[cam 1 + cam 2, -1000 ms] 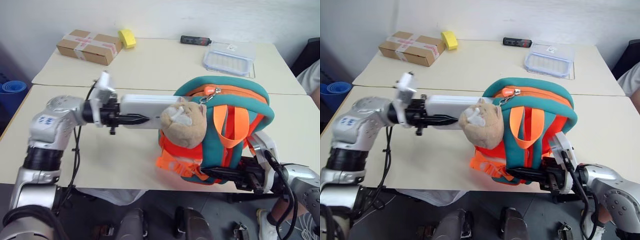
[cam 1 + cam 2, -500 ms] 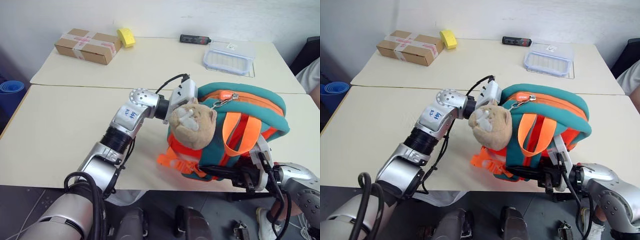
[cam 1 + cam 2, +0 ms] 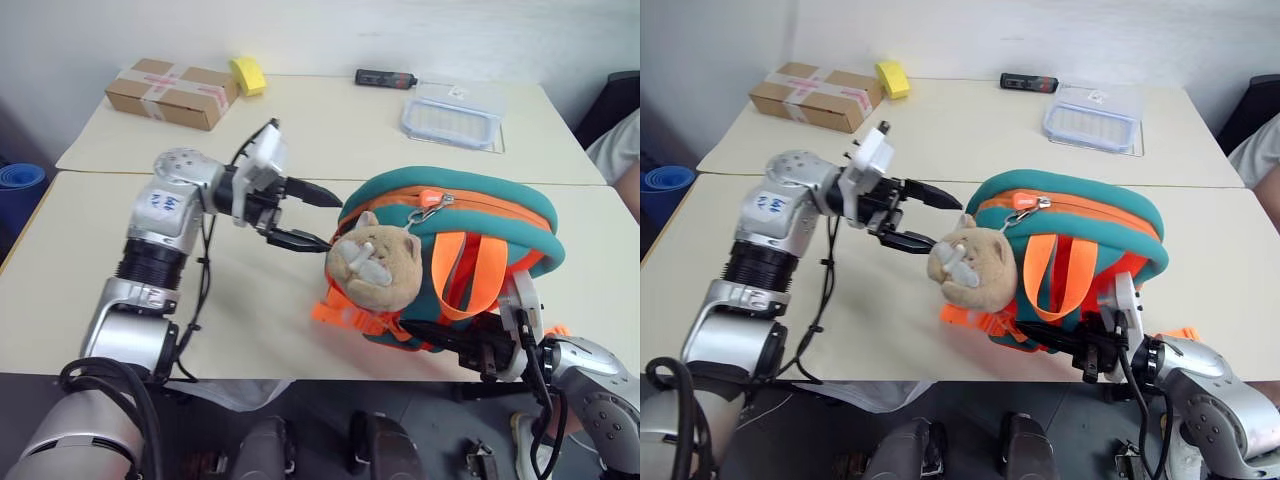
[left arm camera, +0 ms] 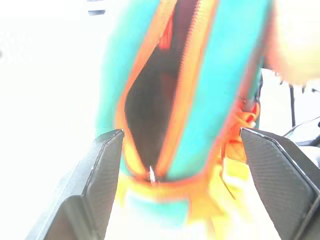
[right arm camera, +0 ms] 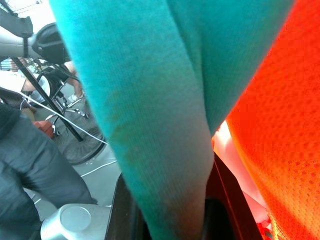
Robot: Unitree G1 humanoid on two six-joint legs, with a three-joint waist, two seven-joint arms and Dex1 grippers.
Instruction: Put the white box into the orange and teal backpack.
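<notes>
The orange and teal backpack (image 3: 470,215) lies on the near table, its beige plush cat head (image 3: 372,268) facing me. My left gripper (image 3: 325,220) hovers just left of the backpack's top, open, with nothing between its fingers. In the left wrist view the gripper (image 4: 181,132) looks into the unzipped dark opening (image 4: 150,105). The white box is hidden. My right gripper (image 3: 470,345) is shut on the backpack's lower edge at the table's front, and teal fabric (image 5: 150,100) sits pinched between its fingers.
On the far table stand a brown taped cardboard box (image 3: 172,92), a yellow item (image 3: 247,75), a black device (image 3: 388,78) and a clear lidded container (image 3: 452,113). A person (image 3: 620,150) sits at the right edge. A seam divides the two tables.
My left gripper carried the white box into the backpack's opening, then drew back out to the left and opened without the box. The backpack shifted slightly. The right gripper kept its grip.
</notes>
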